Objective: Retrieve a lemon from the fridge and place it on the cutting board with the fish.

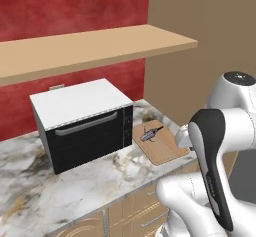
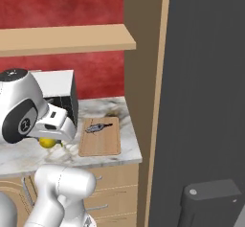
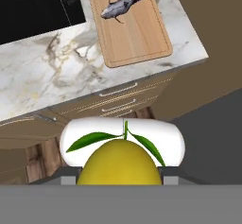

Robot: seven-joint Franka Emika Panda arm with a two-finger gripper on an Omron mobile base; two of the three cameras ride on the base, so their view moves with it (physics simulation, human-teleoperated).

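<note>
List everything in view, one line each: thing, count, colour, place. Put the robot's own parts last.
lemon: one, bright yellow with green leaves, held in the gripper, above the floor in front of the counter.
cutting board: one, light-brown wood, on the counter's right end.
fish: one, dark grey-blue, on the board's far end.
microwave: one, black front, white top, on the counter left of the board.
counter: one, white marble with brown veins, over tan drawers.
shelf: one, tan, on the red wall above the microwave.
fridge: one, matte grey, at the right of the counter.
arm: one, white with dark joints.
gripper: one, closed on the lemon.
</note>
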